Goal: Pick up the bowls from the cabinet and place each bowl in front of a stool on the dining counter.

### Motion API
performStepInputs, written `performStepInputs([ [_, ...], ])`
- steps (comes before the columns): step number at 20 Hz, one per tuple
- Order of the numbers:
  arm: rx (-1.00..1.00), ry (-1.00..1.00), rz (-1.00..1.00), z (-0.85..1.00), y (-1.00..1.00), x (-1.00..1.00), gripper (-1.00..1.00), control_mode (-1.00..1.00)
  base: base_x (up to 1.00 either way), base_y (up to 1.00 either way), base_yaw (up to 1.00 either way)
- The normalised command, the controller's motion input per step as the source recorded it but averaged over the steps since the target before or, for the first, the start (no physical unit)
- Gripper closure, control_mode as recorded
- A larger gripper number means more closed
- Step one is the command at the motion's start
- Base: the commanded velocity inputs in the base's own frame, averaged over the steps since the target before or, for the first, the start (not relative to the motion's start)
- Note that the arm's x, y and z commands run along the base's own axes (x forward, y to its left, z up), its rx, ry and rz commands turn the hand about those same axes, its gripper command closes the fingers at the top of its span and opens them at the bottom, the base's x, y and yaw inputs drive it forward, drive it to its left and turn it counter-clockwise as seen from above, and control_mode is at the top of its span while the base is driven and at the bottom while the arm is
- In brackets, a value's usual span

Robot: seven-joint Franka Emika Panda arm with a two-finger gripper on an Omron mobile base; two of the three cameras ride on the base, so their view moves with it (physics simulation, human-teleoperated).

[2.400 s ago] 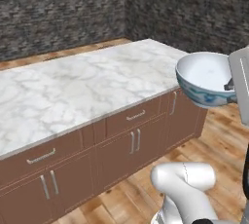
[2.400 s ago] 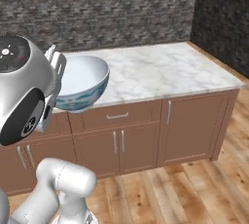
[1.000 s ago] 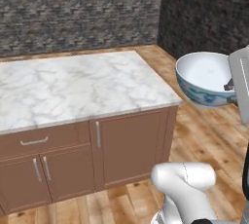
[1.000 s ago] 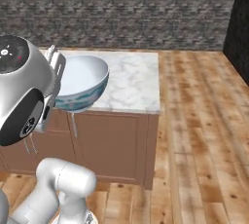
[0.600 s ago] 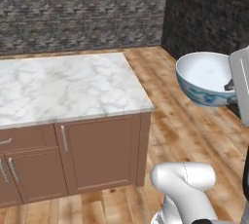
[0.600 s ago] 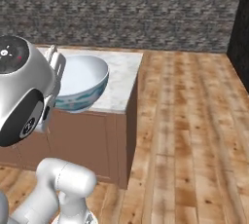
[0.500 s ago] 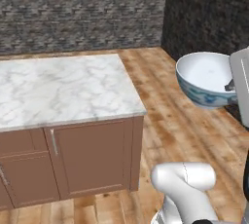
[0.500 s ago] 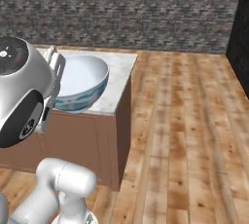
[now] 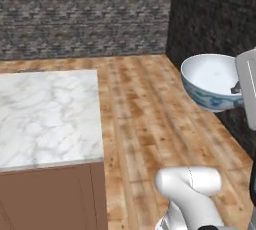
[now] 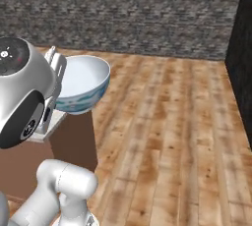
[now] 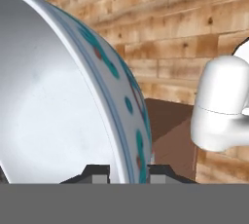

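A deep white footed bowl with a blue patterned outside (image 9: 212,81) hangs in mid-air, carried high above the plank floor and clear of any surface. The jaws (image 11: 128,172) are clenched on its rim, one finger inside the wall and one outside, as the hand view shows. The bowl sits nearly upright, mouth up and tipped slightly, its foot pointing down; being round, it has no long axis to speak of. In the right base view the bowl (image 10: 80,84) hovers just past the corner of a marble-topped bench with a brown wooden base (image 10: 29,136). In the left base view the same white-grey veined bench (image 9: 47,119) lies well apart to the left, with bare wooden floor (image 9: 145,109) between them. A grey stone wall (image 9: 85,14) closes the room behind, meeting a darker wall (image 9: 215,14) beyond the bowl.
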Motion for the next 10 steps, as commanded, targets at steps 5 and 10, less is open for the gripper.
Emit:
performStepInputs([
  [5, 0.0, 0.0, 0.0, 0.0, 0.0, 0.0, 1.0, 1.0, 1.0, -1.0, 0.23],
  [10, 0.0, 0.0, 0.0, 0.0, 0.0, 0.0, 1.0, 1.0, 1.0, -0.64, 0.52],
])
